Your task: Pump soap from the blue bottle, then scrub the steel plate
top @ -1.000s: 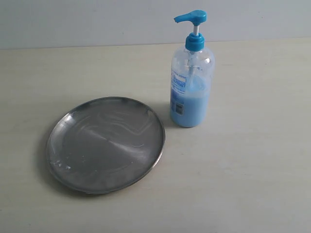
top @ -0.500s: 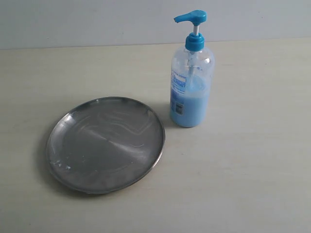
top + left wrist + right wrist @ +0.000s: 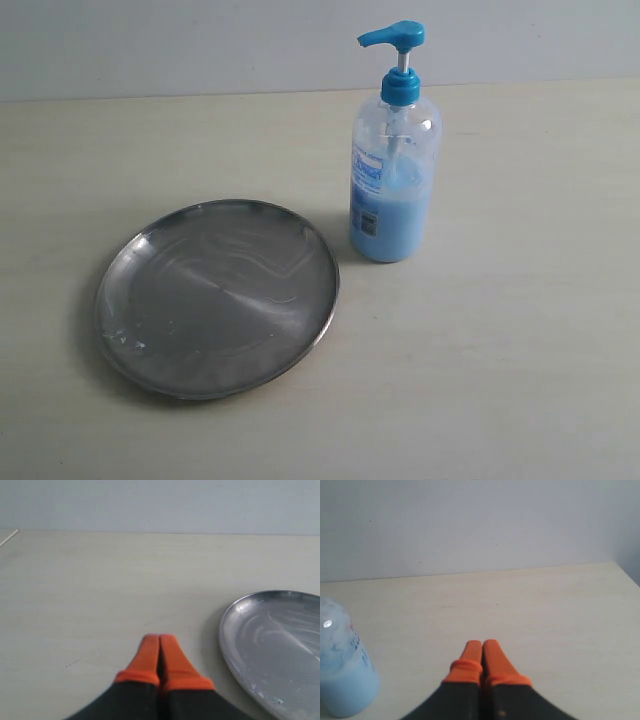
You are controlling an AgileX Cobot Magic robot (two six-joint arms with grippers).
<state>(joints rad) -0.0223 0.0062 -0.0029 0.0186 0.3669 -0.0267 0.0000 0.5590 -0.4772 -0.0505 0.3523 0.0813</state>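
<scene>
Exterior view: the blue bottle (image 3: 394,170) stands upright on the table (image 3: 520,350), just beside the steel plate (image 3: 217,298), with soap (image 3: 392,225) filling its lower part.

Left wrist view: the left gripper (image 3: 159,640) has its orange fingers pressed together. The steel plate lies off to their side, apart.

Right wrist view: the right gripper (image 3: 482,645) has its fingers pressed together too. The blue bottle stands off to their side, untouched.

I count one blue bottle (image 3: 392,190) and one steel plate (image 3: 215,300) on my single bench (image 3: 520,350). The bottle has one pump head (image 3: 393,37), one label (image 3: 367,195) and one body of soap (image 3: 402,228) inside. On the wrist cameras I count two sets of jaws: the left jaws with two orange fingers (image 3: 146,656), the right jaws with two orange fingers (image 3: 469,656), four fingers in all.
</scene>
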